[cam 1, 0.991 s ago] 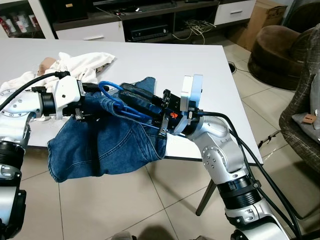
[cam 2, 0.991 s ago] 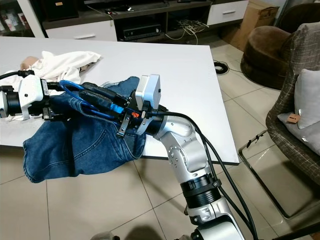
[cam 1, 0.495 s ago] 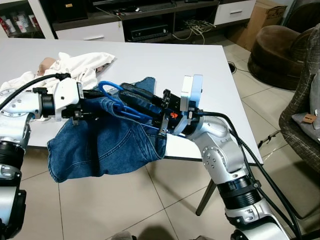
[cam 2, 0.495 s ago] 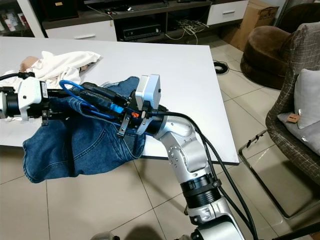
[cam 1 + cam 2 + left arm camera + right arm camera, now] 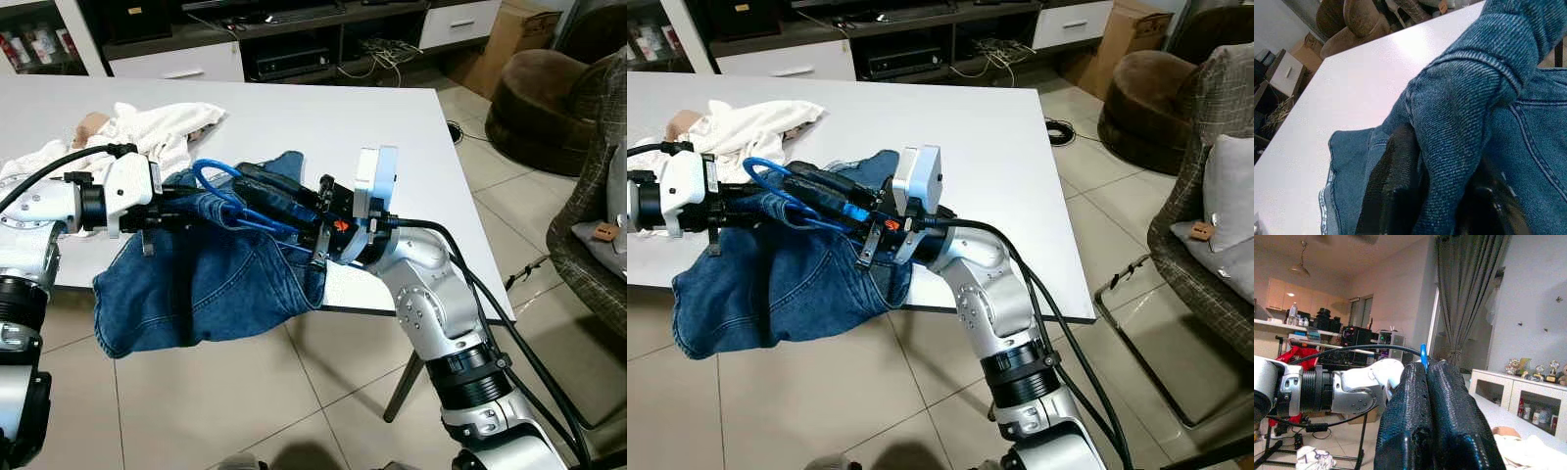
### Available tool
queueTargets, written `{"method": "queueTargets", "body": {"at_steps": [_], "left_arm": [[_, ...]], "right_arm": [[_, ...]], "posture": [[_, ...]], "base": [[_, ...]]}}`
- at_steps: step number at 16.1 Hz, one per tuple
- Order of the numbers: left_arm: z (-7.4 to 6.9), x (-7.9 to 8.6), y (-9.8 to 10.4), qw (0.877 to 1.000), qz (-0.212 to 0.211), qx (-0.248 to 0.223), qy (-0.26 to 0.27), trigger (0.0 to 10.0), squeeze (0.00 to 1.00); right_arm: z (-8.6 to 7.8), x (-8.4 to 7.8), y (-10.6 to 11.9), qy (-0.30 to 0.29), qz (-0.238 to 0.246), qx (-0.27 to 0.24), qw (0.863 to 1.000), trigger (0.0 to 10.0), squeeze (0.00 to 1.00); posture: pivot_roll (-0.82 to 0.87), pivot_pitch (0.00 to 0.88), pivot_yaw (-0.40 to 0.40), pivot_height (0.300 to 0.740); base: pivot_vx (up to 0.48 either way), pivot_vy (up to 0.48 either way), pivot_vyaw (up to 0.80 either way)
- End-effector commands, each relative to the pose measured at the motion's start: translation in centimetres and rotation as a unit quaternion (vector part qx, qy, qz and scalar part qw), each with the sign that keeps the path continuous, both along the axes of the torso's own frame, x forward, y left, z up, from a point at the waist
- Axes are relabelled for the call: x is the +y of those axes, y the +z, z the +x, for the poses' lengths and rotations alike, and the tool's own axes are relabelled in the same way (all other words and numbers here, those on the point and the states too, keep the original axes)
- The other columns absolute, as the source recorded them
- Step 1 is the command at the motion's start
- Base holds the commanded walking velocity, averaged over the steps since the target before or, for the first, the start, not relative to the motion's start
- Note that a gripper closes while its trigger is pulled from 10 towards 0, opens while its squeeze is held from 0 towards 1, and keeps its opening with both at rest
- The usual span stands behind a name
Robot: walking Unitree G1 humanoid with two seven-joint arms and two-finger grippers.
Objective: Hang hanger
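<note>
**Both grippers on the denim/hanger bundle at the desk's front edge**

Right gripper [image 5: 257,192]: fingers [image 5: 1430,421] pressed together, clamped on the blue hanger [image 5: 227,201]; a sliver of blue sticks up between the pads in the right wrist view. Gripper reaches toward the robot's left, over the denim.

Left gripper [image 5: 181,204]: fingers [image 5: 1396,191] closed on a fold of the jeans [image 5: 206,284]; left wrist view has denim bunched between the two black pads. It points toward the right gripper, the two nearly meeting tip to tip.

Hanger: blue wire loop lies on top of the jeans, between the two grippers, above the front edge of the desk [image 5: 323,117]. How far it is threaded into the garment: cannot tell.

Jeans: upper part rests on the desk near the front edge, the rest hangs over that edge toward the tiled floor [image 5: 245,392].

White cloth [image 5: 147,127] is heaped on the desk behind the left gripper, toward the left edge. Brown armchair [image 5: 539,108] stands off past the desk's right side, well apart.
</note>
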State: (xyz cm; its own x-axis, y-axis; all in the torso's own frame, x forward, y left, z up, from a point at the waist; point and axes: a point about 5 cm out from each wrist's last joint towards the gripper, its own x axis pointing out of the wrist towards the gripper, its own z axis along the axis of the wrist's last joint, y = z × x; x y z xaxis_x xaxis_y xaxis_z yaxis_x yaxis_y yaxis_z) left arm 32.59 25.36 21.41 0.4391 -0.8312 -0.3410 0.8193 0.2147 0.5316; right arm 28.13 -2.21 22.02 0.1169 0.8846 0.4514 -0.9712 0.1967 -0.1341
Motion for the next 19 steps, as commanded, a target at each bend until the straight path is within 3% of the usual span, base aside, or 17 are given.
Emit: {"method": "queueTargets", "body": {"at_steps": [1,14,15,16,18,19], "left_arm": [[-0.13,0.08,0.28,1.000,-0.001,-0.003,-0.004,0.0,0.00],[-0.34,-0.01,0.11,1.000,-0.008,0.000,-0.010,0.0,0.00],[-0.36,-0.02,0.11,1.000,-0.009,0.000,-0.011,0.0,0.00],[-0.36,-0.01,0.12,1.000,-0.010,-0.001,-0.011,0.0,0.00],[-0.37,0.04,0.13,1.000,-0.015,-0.004,-0.007,0.0,0.00],[-0.39,0.09,0.07,1.000,-0.018,-0.005,-0.004,0.0,0.00]], "right_arm": [[-0.14,0.25,0.40,0.007,0.001,-0.011,1.000,0.0,0.00],[-0.03,0.31,0.32,0.005,0.001,-0.010,1.000,0.0,0.00],[-0.01,0.32,0.31,0.003,-0.001,-0.011,1.000,4.2,0.00],[0.03,0.33,0.30,0.000,-0.003,-0.012,1.000,10.0,0.00],[0.09,0.35,0.21,-0.006,-0.010,-0.012,1.000,10.0,0.00],[0.04,0.24,0.18,0.000,-0.005,-0.005,1.000,10.0,1.00]], "posture": [[-0.02,0.000,0.046,0.740],[-0.02,0.000,0.045,0.740],[-0.02,0.000,0.045,0.740],[-0.02,0.000,0.045,0.740],[-0.02,0.000,0.045,0.740],[-0.02,0.000,0.045,0.740]], "base": [[0.000,0.000,0.00],[0.000,0.000,0.00],[0.000,0.000,0.00],[0.000,0.000,0.00],[0.000,0.000,0.00],[0.000,0.000,0.00]]}}
